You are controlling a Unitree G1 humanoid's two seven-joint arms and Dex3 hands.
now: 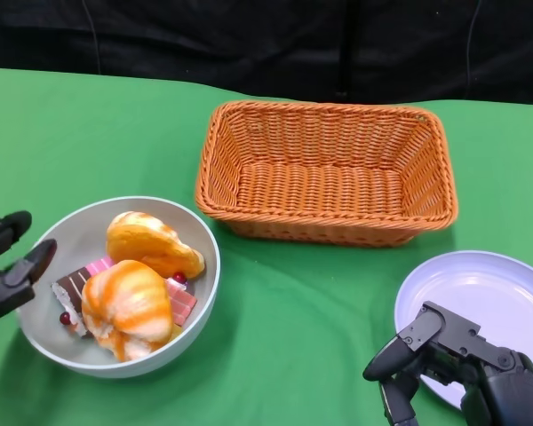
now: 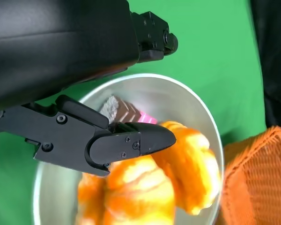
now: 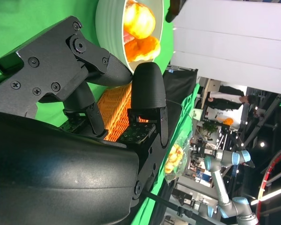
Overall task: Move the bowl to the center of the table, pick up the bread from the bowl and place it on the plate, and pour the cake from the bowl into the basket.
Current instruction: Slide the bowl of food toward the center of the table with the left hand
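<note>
Two orange-glazed pieces of bread and a pink-and-brown slice of cake lie in a grey bowl at the near left of the green table, in front of the woven basket. The left hand sits at the bowl's left rim with fingers spread, seemingly holding nothing. The right hand hangs over the near edge of the white plate, fingers nearly closed and empty.

Open green cloth between bowl, plate; basket behind.
</note>
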